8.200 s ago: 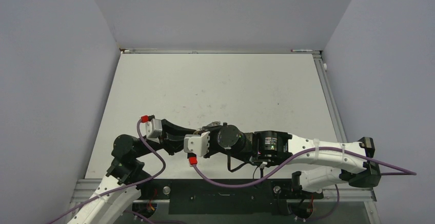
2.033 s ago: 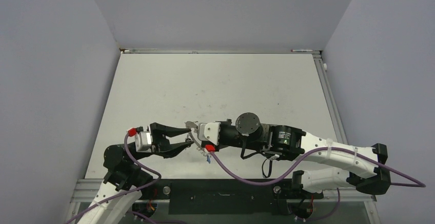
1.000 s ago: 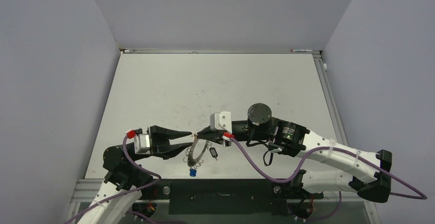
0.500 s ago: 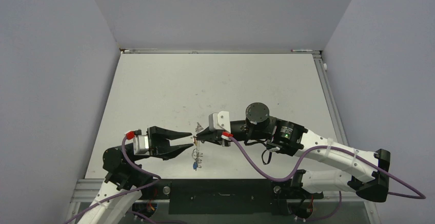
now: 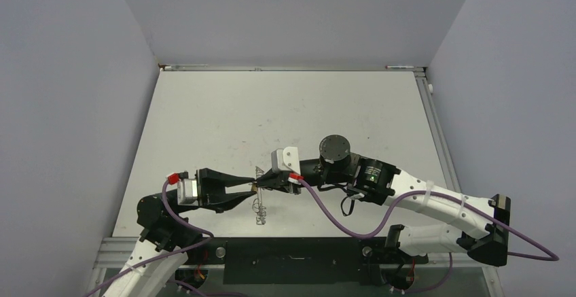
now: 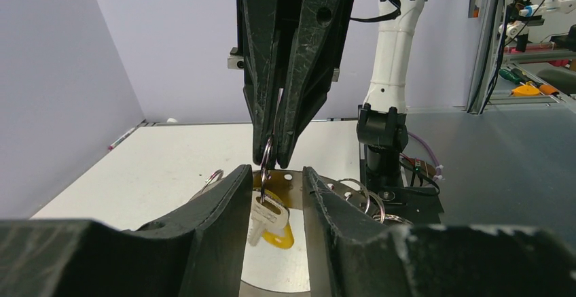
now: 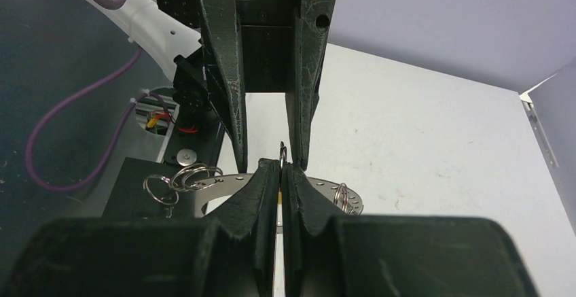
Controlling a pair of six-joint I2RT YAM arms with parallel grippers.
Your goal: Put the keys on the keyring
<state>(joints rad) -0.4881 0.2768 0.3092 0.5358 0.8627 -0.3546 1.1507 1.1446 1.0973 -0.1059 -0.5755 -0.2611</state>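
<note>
Between the facing grippers: broad, flat metal keyring (image 7: 227, 178) with holes, partly cut off behind both pairs of black fingers; small split rings (image 7: 183, 177) sit on it.
Top view: keyring hangs edge-on toward 6 o'clock from the fingertips, above the white table (image 5: 306, 120); its keys are too small to tell apart.
Right gripper (image 5: 262, 183): at 3 o'clock, clenched on a small split ring carrying the keys.
Left gripper (image 5: 248, 190): at 9 o'clock, released, fingers flanking a silver key and a yellow key behind it.
</note>
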